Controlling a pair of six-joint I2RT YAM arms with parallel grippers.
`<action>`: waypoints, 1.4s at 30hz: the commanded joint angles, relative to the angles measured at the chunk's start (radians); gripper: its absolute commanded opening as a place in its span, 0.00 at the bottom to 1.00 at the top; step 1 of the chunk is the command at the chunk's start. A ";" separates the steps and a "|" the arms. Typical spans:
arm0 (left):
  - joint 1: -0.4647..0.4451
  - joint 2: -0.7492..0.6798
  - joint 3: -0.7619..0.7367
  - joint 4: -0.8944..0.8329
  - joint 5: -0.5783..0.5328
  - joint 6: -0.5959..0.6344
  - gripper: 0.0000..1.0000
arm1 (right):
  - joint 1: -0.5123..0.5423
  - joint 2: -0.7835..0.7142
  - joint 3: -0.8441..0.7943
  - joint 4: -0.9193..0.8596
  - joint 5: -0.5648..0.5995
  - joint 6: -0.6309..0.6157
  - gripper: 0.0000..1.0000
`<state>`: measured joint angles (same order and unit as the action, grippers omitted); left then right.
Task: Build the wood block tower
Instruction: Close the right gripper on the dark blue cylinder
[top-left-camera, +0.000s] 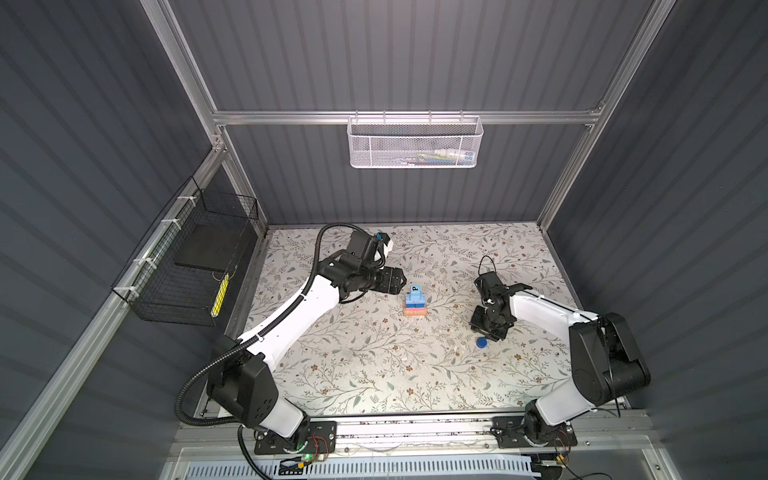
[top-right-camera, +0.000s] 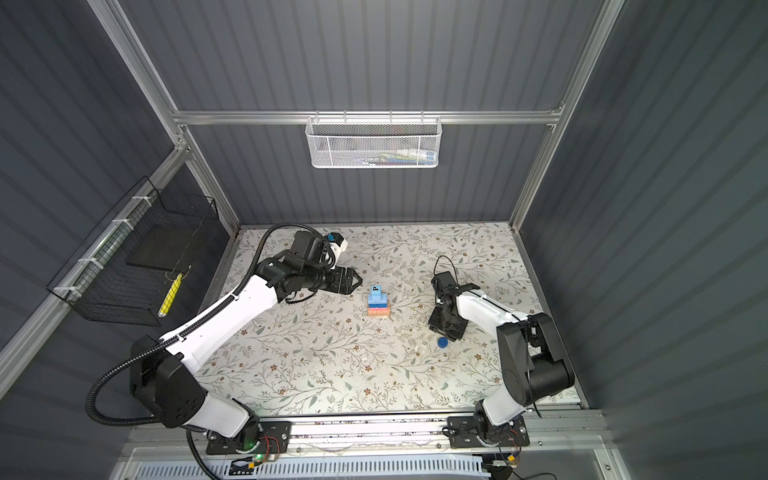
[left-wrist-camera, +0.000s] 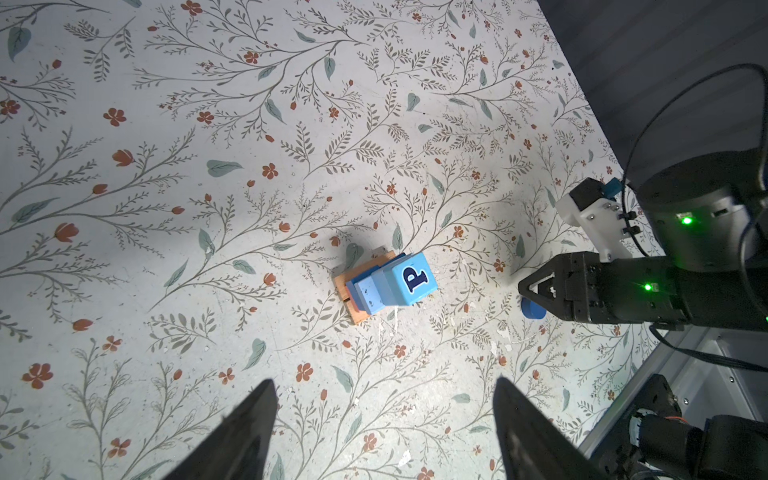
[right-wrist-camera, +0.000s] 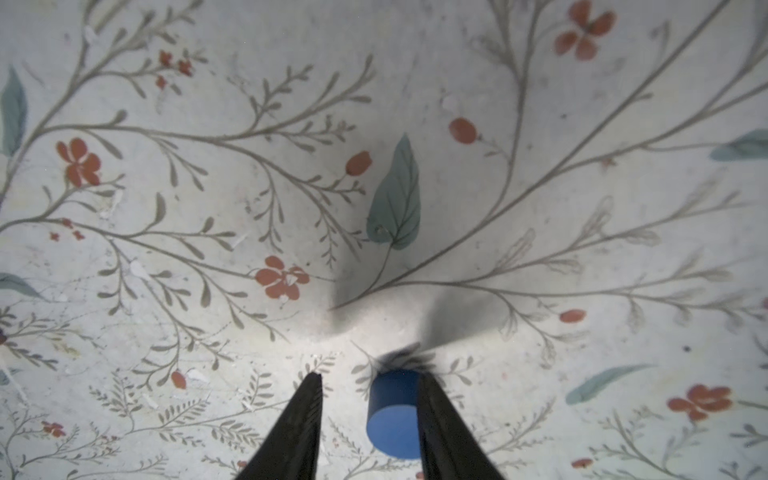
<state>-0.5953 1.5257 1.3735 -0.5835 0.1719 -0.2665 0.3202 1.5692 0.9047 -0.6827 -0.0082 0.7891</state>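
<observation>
The wood block tower (top-left-camera: 415, 302) (top-right-camera: 379, 304) stands mid-table: tan bars at the base, a pink bar, then dark and light blue blocks, and a light blue cube marked P (left-wrist-camera: 409, 277) on top. My left gripper (top-left-camera: 401, 280) (left-wrist-camera: 384, 382) hovers just left of and behind the tower, open and empty. A dark blue cylinder (top-left-camera: 481, 342) (right-wrist-camera: 392, 415) stands on the table to the right. My right gripper (top-left-camera: 487, 332) (right-wrist-camera: 370, 376) points down beside it with jaws apart. The cylinder stands just in front of the fingers, not between them.
A white mesh basket (top-left-camera: 415, 143) hangs on the back rail. A black wire basket (top-left-camera: 187, 266) is fixed to the left wall. Grey walls close in the floral table (top-left-camera: 374, 374) on three sides, and the arm bases stand on the front rail (top-left-camera: 415, 432).
</observation>
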 joint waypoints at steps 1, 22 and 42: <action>-0.006 0.004 0.027 -0.020 -0.006 0.019 0.82 | 0.016 -0.044 0.019 -0.087 0.058 -0.013 0.42; -0.006 0.011 0.019 -0.001 0.016 0.005 0.82 | 0.075 -0.095 -0.069 -0.069 0.048 -0.004 0.50; -0.006 0.030 0.029 -0.003 0.017 0.008 0.82 | 0.076 -0.029 -0.073 -0.038 0.035 -0.008 0.42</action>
<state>-0.5953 1.5387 1.3735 -0.5819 0.1764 -0.2665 0.3920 1.5276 0.8375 -0.7170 0.0269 0.7837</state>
